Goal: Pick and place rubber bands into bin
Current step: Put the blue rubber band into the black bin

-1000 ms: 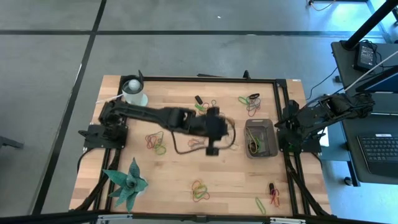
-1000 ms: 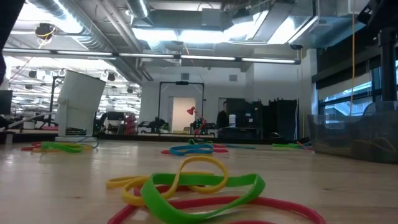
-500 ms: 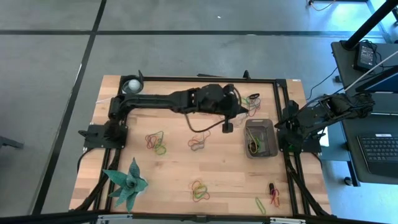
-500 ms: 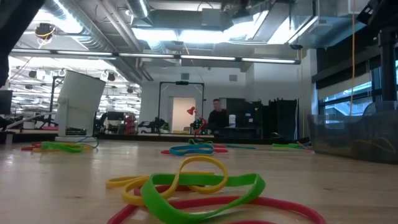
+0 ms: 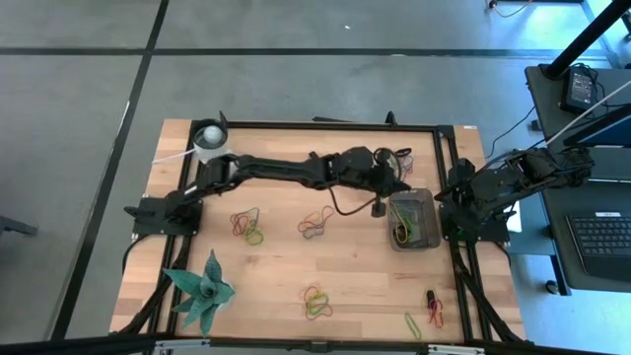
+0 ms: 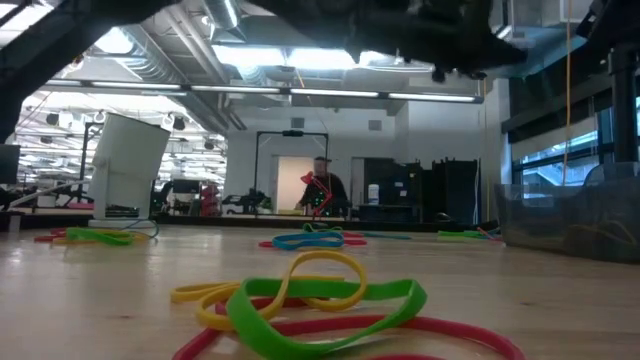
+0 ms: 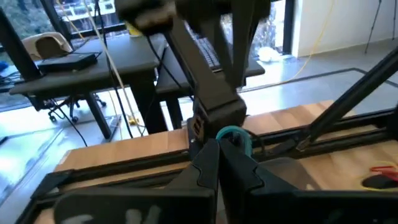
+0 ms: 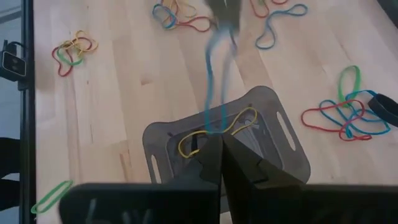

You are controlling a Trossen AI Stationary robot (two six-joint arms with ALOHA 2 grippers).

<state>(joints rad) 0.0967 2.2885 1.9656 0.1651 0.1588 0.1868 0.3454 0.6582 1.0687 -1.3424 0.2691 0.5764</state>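
My left gripper [image 5: 380,205] is stretched out to the bin's [image 5: 414,219] left wall and raised above the table. It is shut on a blue rubber band [image 8: 214,74]. The bin, a dark grey tray [image 8: 280,149], holds a yellow band [image 8: 189,143] and others. More rubber bands lie flat on the wood in clusters [image 5: 246,225] [image 5: 315,225] [image 5: 315,301] [image 5: 397,160]. My right gripper [image 8: 221,152] is shut and waits at the table's right edge [image 5: 483,192], pointing at the bin. My left gripper pinches the blue band's upper end [image 7: 231,134] between its two fingertips [image 7: 208,165]. The band hangs down from the fingers [image 8: 224,9] as a long, narrow loop. Its lower end [image 8: 214,127] is over the bin's inside; I cannot tell whether it touches the floor.
A white round cup [image 5: 210,143] stands at the far left corner and a green plant [image 5: 202,291] at the near left. A small black piece [image 5: 431,296] lies near right among bands [image 5: 426,316]. A black frame borders the table [image 5: 296,125]. A person stands far off in the room [image 6: 322,190].
My left gripper has come down a little from over the middle of the table, by the band cluster there, and swung right toward the bin. The arm now stretches along the far side. A person in the room behind has walked leftward.
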